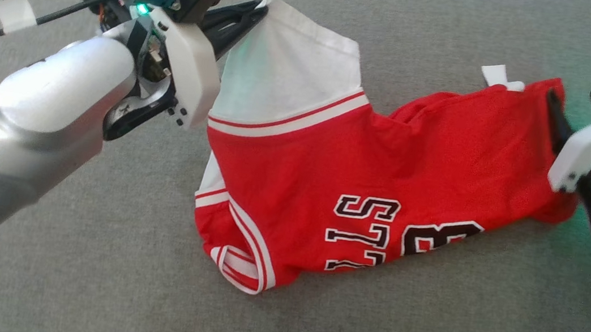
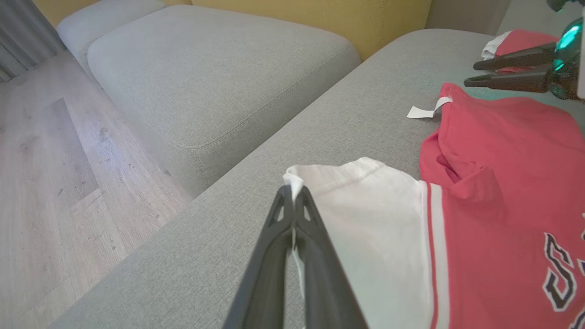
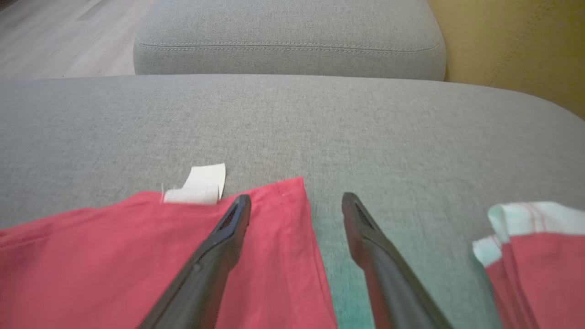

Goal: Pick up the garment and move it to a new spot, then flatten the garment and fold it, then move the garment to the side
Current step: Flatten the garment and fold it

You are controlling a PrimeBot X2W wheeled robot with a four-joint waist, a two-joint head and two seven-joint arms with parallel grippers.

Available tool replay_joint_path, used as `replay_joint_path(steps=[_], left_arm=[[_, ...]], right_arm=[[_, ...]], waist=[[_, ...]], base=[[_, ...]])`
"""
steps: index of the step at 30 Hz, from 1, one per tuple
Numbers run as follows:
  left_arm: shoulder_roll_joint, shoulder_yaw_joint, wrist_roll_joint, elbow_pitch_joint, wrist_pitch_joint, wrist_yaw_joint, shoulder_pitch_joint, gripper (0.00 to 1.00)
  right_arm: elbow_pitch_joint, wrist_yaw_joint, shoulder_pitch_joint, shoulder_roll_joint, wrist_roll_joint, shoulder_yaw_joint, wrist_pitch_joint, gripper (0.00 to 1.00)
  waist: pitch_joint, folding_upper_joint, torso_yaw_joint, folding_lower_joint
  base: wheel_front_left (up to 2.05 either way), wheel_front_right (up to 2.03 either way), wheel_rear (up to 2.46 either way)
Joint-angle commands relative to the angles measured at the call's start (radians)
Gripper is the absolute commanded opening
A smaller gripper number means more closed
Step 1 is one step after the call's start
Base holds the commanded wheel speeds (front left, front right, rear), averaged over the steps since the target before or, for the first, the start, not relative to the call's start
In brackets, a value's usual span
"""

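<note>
The garment [image 1: 327,181] is a red jersey with white sleeves and black lettering, lying crumpled on a grey cushion. My left gripper [image 1: 252,10] is shut on the hem of its white sleeve [image 2: 361,214], which it holds lifted; in the left wrist view the gripper's [image 2: 293,194] fingers pinch that hem. My right gripper [image 1: 575,110] stands open at the garment's far red corner. In the right wrist view that gripper [image 3: 296,203] has one finger over the red corner [image 3: 274,256] and the other over bare cushion. A white tag [image 3: 199,185] sticks out of the red edge.
The grey cushion [image 1: 90,253] has a drop to a wooden floor [image 2: 50,173] on one side, with another grey cushion [image 2: 219,77] beyond and a yellow backrest [image 3: 512,41]. A separate red and white piece of cloth [image 3: 530,256] lies just beside my right gripper.
</note>
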Motion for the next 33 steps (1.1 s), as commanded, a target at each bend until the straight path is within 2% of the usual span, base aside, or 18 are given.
replay_joint_path(steps=[1,9,11,14,16,18,19,22,24,29,33], left_arm=[[0.021,0.043,0.01,-0.021,-0.006,0.002,-0.072,0.0],[0.032,0.043,0.021,-0.048,0.004,0.002,-0.088,0.0],[0.034,0.043,0.02,-0.047,0.004,0.002,-0.088,0.0],[0.034,0.043,0.019,-0.043,0.001,0.002,-0.086,0.0],[0.033,0.043,0.016,-0.041,-0.001,0.002,-0.085,0.0],[0.033,0.043,0.012,-0.038,0.0,0.002,-0.086,0.0],[0.033,0.043,0.012,-0.038,0.0,0.002,-0.086,0.0],[0.034,0.043,0.009,-0.033,-0.001,0.002,-0.09,0.0],[0.036,0.043,0.01,-0.031,-0.003,0.002,-0.09,0.0],[0.041,0.043,0.023,-0.019,-0.027,0.002,-0.092,0.0],[0.05,0.057,0.05,0.033,-0.108,0.009,-0.097,0.0]], right_arm=[[0.009,0.007,-0.059,-0.014,0.012,0.02,0.007,1.0],[0.145,0.007,-0.181,0.002,0.055,0.076,0.055,1.0],[0.17,0.007,-0.199,0.01,0.065,0.091,0.071,0.95],[0.198,0.007,-0.217,0.018,0.081,0.112,0.092,0.95],[0.209,0.007,-0.225,0.023,0.097,0.123,0.1,0.87],[0.216,0.007,-0.228,0.025,0.117,0.135,0.115,0.65],[0.216,0.007,-0.228,0.025,0.117,0.135,0.115,0.65],[0.217,0.007,-0.232,0.018,0.146,0.154,0.123,0.31],[0.215,0.007,-0.236,0.012,0.153,0.172,0.116,0.02],[0.214,0.007,-0.254,-0.011,0.149,0.214,0.057,0.0],[0.212,0.007,-0.271,-0.021,0.167,0.217,-0.016,0.0]], waist=[[0.017,0.0,0.016,-0.0001],[0.053,0.0,0.025,-0.0001],[0.056,0.0,0.021,-0.0001],[0.054,0.0,0.017,-0.0001],[0.051,0.0,0.015,-0.0001],[0.05,0.0,0.016,-0.0001],[0.05,0.0,0.016,-0.0001],[0.053,0.0,0.02,-0.0001],[0.054,0.0,0.021,-0.0001],[0.046,0.0,0.021,-0.0001],[0.016,0.0,0.011,-0.0001]], base=[[0.0,0.0,0.0],[0.0,0.0,0.0],[0.0,0.0,0.0],[0.0,0.0,0.0],[0.0,0.0,0.0],[0.0,0.0,0.0],[0.0,0.0,0.0],[0.0,0.0,0.0],[0.0,0.0,0.0],[0.0,0.0,0.0],[0.0,0.0,0.0]])
